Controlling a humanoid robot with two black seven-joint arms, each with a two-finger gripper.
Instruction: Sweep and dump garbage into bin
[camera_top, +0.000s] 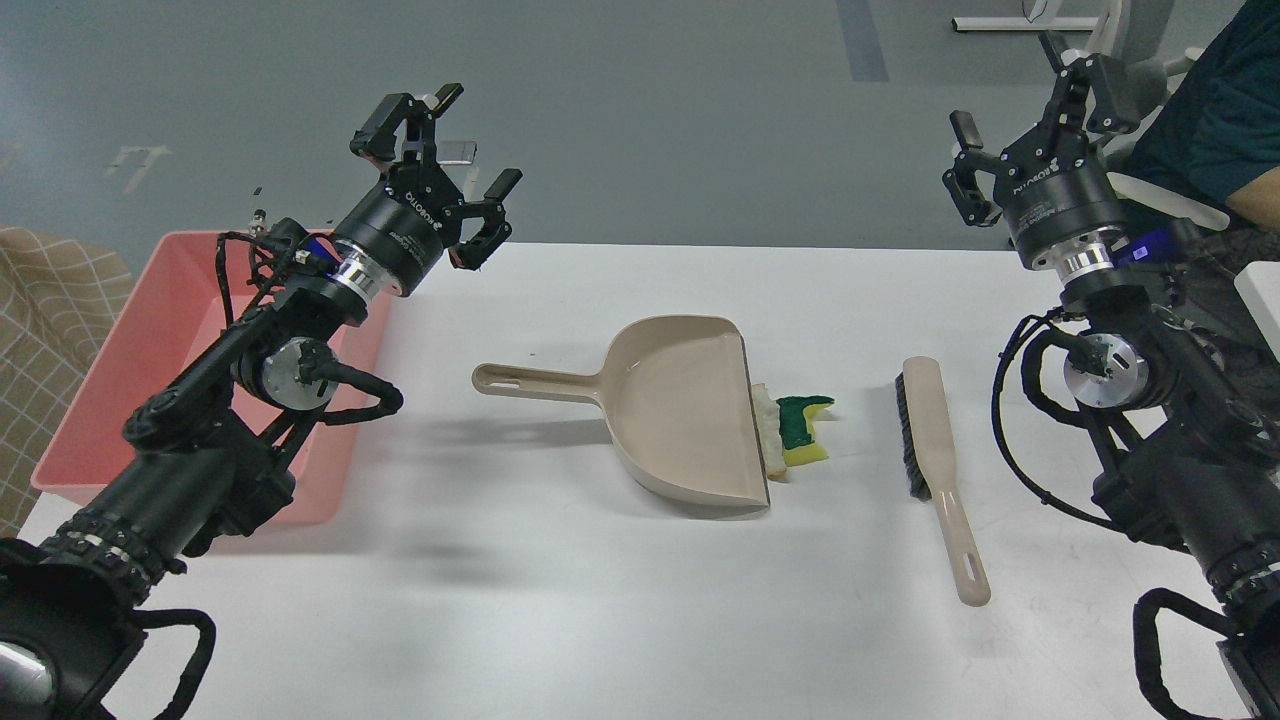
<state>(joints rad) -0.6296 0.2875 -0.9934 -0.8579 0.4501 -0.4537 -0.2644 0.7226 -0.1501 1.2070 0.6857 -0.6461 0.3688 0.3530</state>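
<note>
Head view at the outset of a sweeping task. On the white tabletop (620, 620), the beige dustpan (685, 410) lies at frame centre, its long axis running left–right: the handle points toward the left of the frame and the open mouth faces right. The garbage (800, 430), a small clump of white, dark green and yellow scraps, lies touching the pan's mouth edge, just outside it. The brush (930, 460) lies right of centre, well apart from the scraps, its long axis near vertical in the frame, bristles on its left side and handle pointing to the lower right. The bin (150, 330), a pink tub, sits at the left edge, partly behind the left arm. The left gripper (440, 170), upper left, and the right gripper (1010, 130), upper right, both hover above the tabletop with jaws released and empty. The step in hand appears to be taking up the tools: it would likely go best with the dustpan handle steadied first, then the brush drawn leftward so the scraps enter the mouth.
</note>
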